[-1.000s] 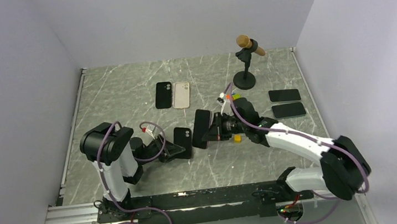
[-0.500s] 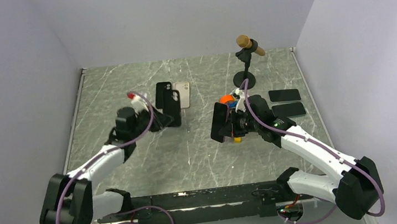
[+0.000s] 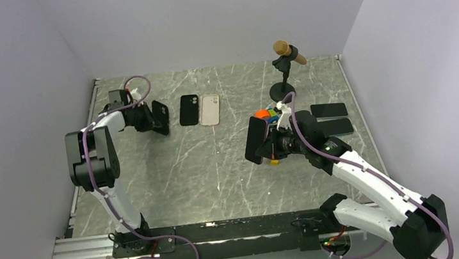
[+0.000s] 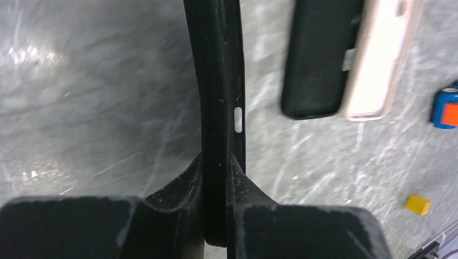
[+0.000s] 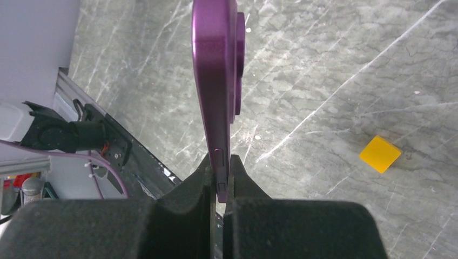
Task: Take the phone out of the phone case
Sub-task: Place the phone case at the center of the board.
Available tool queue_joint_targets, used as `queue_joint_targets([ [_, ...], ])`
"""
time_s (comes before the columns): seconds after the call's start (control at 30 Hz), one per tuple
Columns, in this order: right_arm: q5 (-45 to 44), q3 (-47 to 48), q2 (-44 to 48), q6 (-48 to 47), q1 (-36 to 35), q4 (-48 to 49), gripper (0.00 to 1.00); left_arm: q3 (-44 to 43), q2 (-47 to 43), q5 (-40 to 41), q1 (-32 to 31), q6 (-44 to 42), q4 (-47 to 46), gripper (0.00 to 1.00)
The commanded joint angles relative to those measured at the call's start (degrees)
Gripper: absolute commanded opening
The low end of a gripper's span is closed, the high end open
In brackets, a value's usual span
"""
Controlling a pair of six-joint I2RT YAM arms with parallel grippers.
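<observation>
The left end effector (image 4: 215, 178) is clamped on the edge of a black phone case (image 4: 213, 75), which it holds on edge near the far left corner of the worktop (image 3: 154, 169); the right end effector (image 5: 219, 181) is clamped on the edge of a purple phone (image 5: 213, 70), held upright over the worktop's right half, well apart from that case; a second black case (image 3: 189, 110) and a beige case (image 3: 211, 109) lie side by side near the far edge; a yellow cube (image 5: 380, 154) sits below the phone.
</observation>
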State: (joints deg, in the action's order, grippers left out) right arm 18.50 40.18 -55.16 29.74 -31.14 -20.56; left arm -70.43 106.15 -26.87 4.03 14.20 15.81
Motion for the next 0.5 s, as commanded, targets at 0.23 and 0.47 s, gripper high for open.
queue_joint_targets([
  [0.23, 3.04, -2.82, 6.95, 1.73, 0.64, 3.16, 0.0, -12.89, 14.21, -9.75, 1.33, -3.61, 7.93, 0.0],
  [0.47, 3.12, -1.88, 7.23, 2.74, 0.7, 3.11, 0.0, -20.73, 18.1, -8.62, 0.31, -1.23, 12.17, 0.07],
])
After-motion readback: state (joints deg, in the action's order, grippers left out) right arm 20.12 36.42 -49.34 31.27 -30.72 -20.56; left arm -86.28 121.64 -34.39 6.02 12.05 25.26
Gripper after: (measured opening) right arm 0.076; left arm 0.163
